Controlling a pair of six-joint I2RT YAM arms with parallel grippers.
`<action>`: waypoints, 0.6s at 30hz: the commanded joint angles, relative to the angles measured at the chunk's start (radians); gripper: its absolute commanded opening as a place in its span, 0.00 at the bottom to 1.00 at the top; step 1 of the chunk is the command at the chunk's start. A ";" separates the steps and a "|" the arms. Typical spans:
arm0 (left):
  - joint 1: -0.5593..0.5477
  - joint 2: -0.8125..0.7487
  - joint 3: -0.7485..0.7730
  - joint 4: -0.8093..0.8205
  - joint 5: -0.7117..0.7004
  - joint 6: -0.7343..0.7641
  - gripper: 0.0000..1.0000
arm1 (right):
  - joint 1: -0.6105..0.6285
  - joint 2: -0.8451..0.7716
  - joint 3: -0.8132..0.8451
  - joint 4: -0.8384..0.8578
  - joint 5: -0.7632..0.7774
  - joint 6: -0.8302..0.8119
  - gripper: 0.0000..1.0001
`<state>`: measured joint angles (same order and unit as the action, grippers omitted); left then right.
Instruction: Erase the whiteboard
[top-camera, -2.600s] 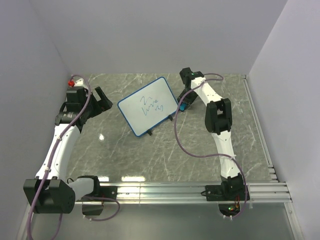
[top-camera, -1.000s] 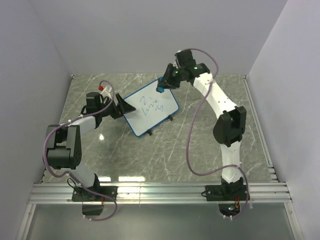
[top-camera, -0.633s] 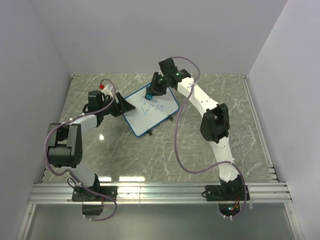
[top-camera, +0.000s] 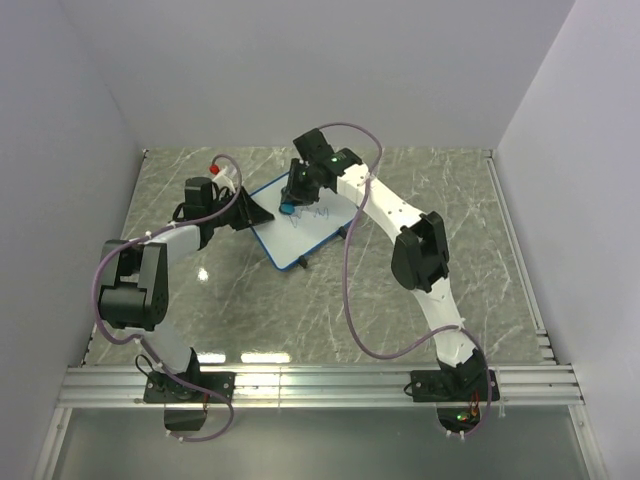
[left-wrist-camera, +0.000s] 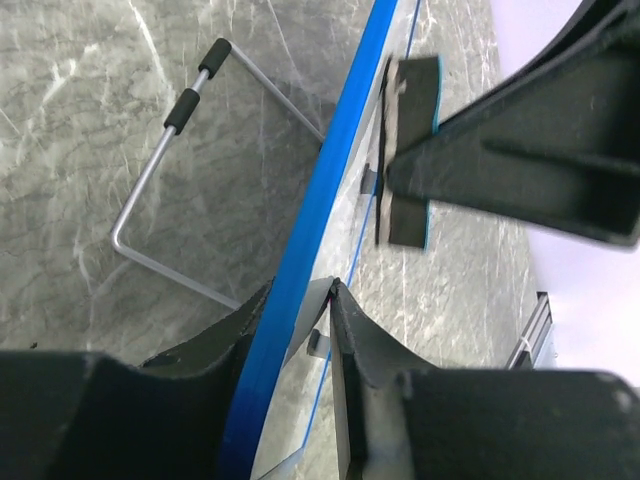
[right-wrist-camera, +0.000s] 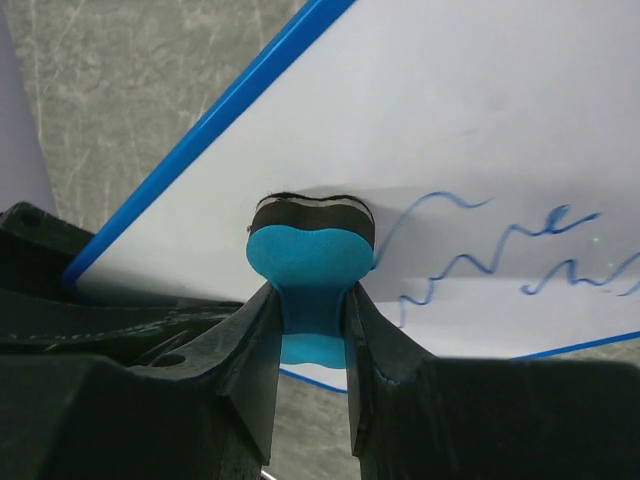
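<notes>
The whiteboard (top-camera: 318, 230), white with a thin blue rim, stands tilted on its wire stand (left-wrist-camera: 165, 185) at the middle back of the marble table. Blue scribbles (right-wrist-camera: 500, 255) remain on its face. My left gripper (top-camera: 256, 213) is shut on the board's left edge, its fingers pressed to both sides of the blue rim (left-wrist-camera: 335, 160). My right gripper (right-wrist-camera: 312, 300) is shut on a blue-and-black eraser (right-wrist-camera: 310, 240), whose black felt presses against the board's upper left area, just left of the scribbles. The eraser (left-wrist-camera: 405, 150) also shows from the side in the left wrist view.
Lavender walls close in the table at the back and both sides. An aluminium rail (top-camera: 320, 380) runs along the near edge by the arm bases. Purple cables loop off both arms.
My left gripper has shut on the board's left edge. The right arm has carried the eraser left and down across the board, and the upper scribbles there are gone.
</notes>
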<state>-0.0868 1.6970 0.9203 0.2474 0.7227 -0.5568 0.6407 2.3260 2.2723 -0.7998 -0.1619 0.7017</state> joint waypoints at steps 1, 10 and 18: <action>-0.027 0.027 0.011 -0.085 -0.111 0.072 0.17 | 0.034 0.025 0.041 0.053 -0.042 0.015 0.00; -0.033 0.012 0.002 -0.115 -0.134 0.097 0.15 | 0.007 0.010 -0.072 0.036 0.042 0.001 0.00; -0.033 0.000 -0.009 -0.123 -0.115 0.104 0.13 | -0.160 -0.021 -0.261 0.073 0.148 0.025 0.00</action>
<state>-0.0956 1.6951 0.9211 0.2379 0.7055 -0.5327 0.5758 2.2658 2.0632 -0.7212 -0.1654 0.7227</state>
